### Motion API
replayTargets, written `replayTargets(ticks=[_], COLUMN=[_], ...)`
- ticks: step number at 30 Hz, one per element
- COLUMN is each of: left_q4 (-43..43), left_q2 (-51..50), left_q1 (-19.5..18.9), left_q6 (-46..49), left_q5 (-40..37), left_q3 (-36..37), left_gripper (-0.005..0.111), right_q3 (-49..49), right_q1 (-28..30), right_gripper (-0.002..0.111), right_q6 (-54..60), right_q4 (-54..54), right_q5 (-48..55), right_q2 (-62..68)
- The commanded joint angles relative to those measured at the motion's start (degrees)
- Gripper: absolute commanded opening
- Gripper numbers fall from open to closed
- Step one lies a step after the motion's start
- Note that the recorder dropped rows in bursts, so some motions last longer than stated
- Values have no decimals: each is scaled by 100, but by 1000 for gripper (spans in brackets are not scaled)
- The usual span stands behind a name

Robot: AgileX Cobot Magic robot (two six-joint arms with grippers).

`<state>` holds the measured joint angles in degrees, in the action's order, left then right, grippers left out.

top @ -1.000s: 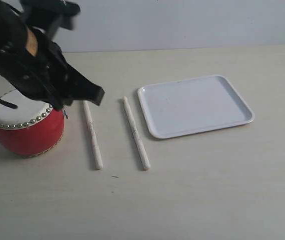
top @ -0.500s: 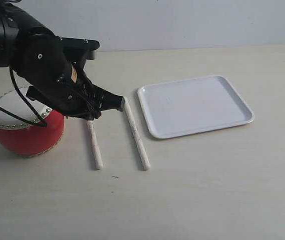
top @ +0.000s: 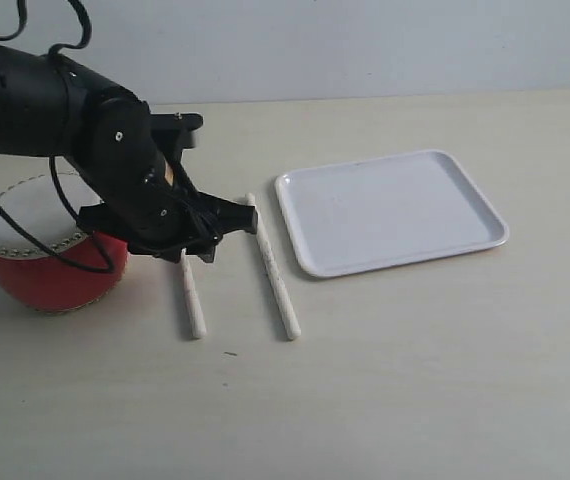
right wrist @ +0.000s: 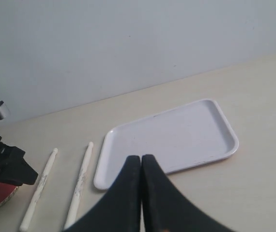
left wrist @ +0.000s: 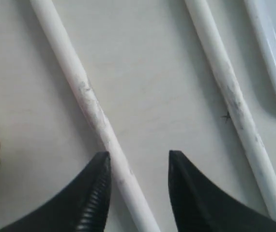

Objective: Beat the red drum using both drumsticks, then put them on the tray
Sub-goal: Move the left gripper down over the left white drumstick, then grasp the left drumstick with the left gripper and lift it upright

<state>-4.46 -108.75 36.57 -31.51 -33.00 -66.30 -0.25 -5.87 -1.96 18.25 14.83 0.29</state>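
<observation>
**A:** What is the step in hand, and how is it done well?

**B:** Judging by the layout, it is picking up the first stick. On the table (top: 415,390), the tray (top: 385,210) lies bare on the right arm's side, toward the far edge. The drum (top: 45,275) stands near the left edge. Between them lie the near stick (top: 192,300), close to the drum, and the far stick (top: 277,285), just beside the tray. They lie flat, side by side and apart. The left gripper (left wrist: 138,154) is low over the near stick with its jaws spread. The stick passes between them, closer to one jaw, and does not seem to be gripped.

**A:** So what is the advice?

**B:** I'd centre the jaws across the stick and sink until the fingertips almost meet the table. Then I'd close square to its length. It is thin and round, so a lopsided pinch could roll it away. Gripping off its middle should leave enough length to reach the drum skin.

**A:** And the right gripper?

**B:** The right gripper (right wrist: 141,162) hangs high above the table, well away from everything. Its jaws are pressed together on nothing, so it must open before it takes the far stick.

**A:** And the counts?

**B:** One table, one tray, one drum, two grippers, two sticks.
</observation>
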Motion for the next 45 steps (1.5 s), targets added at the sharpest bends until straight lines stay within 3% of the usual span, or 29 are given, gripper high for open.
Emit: replayTargets(ticks=[1, 7, 20, 45], left_q4=[63, -3, -199, -174], left_q2=[-203, -482, -581, -1392], left_q1=[-11, -33, -457, -460], left_q6=[-62, -62, -62, -77], left_q5=[49, 49, -96, 414], left_q3=[-202, -411, -496, -496], left_gripper=[39, 39, 39, 36], right_q3=[25, 25, 25, 25], right_q1=[33, 33, 33, 33], right_gripper=[0, 0, 0, 0], right_q6=[20, 20, 30, 14], right_q4=[32, 52, 114, 114], right_q5=[40, 51, 59, 59], right_q2=[-29, -29, -29, -29])
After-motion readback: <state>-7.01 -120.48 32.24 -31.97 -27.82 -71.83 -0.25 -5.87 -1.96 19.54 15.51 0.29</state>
